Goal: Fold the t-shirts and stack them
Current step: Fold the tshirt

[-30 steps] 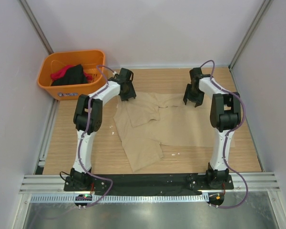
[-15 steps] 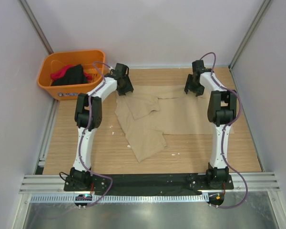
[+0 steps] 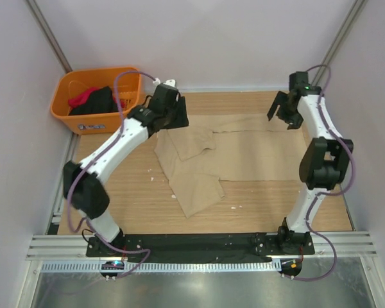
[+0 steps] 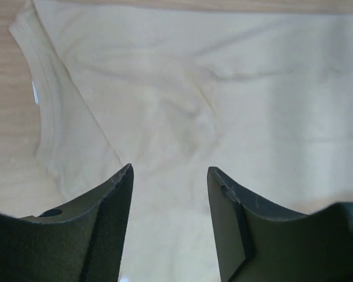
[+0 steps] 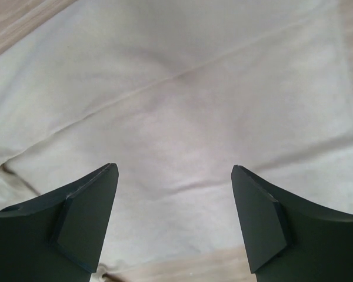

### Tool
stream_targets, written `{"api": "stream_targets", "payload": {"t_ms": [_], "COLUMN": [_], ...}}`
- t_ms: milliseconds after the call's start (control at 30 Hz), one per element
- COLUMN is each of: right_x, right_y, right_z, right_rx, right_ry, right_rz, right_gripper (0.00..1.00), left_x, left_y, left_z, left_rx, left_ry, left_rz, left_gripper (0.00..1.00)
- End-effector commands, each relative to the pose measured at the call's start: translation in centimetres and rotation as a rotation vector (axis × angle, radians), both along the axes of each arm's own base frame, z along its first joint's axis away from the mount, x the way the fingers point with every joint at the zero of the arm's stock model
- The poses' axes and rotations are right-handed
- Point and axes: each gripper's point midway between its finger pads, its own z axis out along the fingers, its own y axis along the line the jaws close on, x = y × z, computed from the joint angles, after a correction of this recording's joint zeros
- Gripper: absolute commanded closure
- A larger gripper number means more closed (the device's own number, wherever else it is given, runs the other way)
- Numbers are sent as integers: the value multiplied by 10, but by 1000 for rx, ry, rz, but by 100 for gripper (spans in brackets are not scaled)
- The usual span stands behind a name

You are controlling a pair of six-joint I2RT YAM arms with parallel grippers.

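Tan shirt (image 3: 256, 157) lies on worktop (image 3: 115, 192), centre-right. Right part smooth; left part bunched, flap doubled over body. Black shirt (image 3: 99, 101) and red shirt (image 3: 83, 96) in basket (image 3: 99, 122), far-left corner.

Left pincer (image 4: 169, 170) wide, empty, above cloth near ribbed edge. Right pincer (image 5: 175, 167) wide, empty, above smooth part.

Judged step: flatten before fold. To do well:
- grip doubled flap at its edge, not mid-cloth
- pinch one layer only
- pull outward low + slow
- other arm pins opp. side so body doesn't drag
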Motion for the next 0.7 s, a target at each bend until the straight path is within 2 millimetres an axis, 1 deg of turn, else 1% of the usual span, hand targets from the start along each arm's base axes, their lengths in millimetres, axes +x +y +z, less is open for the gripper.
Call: {"api": "stream_targets", "payload": {"t_ms": [0, 33, 67, 100, 133, 167, 200, 233, 267, 300, 333, 367, 400, 433, 500, 533, 567, 600, 633, 667], "right_x": [-54, -63, -73, -92, -102, -111, -125, -133, -140, -150, -156, -160, -166, -168, -176, -178, -179, -183, -183, -184], "right_y": [-15, -13, -15, -21, -23, -25, -27, -31, -34, -36, -40, -41, -41, -42, -41, -40, -40, -39, -38, -39], "right_z": [49, 52, 50, 49, 47, 45, 36, 42, 43, 36, 41, 40, 35, 38, 28, 27, 26, 20, 18, 17], "right_rx": [76, 107, 114, 122, 133, 135, 142, 143, 134, 125, 100, 94, 92, 85, 92, 103, 110, 117, 126, 129], "right_ry": [-63, -72, -67, -60, -52, -48, -23, -47, -49, -30, -44, -45, -34, -55, -30, -33, -33, -19, -20, -26], "right_rz": [-87, -86, -95, -118, -125, -133, -146, -159, -162, -172, -181, -181, -186, -189, -200, -203, -208, -215, -218, -225], "right_gripper": [16, 16, 16, 16, 17, 18, 18, 19, 19, 19, 19, 19, 19, 20, 19, 19, 19, 19, 19, 19], "left_x": [-60, -76, -100, -117, -130, -152, -165, -173, -189, -197, -200, -209, -213, -221, -228, -230, -231, -226, -227, -225], "left_y": [20, 16, 23, 26, 29, 36, 38, 40, 46, 48, 46, 50, 50, 46, 44, 44, 44, 40, 41, 40], "left_z": [16, 11, -14, -4, -8, -35, -31, -38, -63, -64, -70, -87, -95, -109, -124, -136, -140, -141, -148, -150], "left_rx": [-4, -39, -28, -69, -85, -76, -109, -133, -122, -146, -178, -174, -192, -231, -254, -264, -272, -295, -298, -311], "left_ry": [4, 24, 83, 71, 86, 152, 138, 153, 206, 206, 219, 256, 273, 319, 371, 395, 400, 380, 384, 380], "left_rz": [-21, -54, -66, -66, -69, -66, -66, -43, -31, -23, 4, 22, 40, 55, 85, 104, 117, 121, 129, 135], "left_gripper": [46, 50, 52, 56, 57, 58, 59, 60, 60, 59, 59, 59, 59, 59, 57, 57, 57, 57, 57, 57]}}
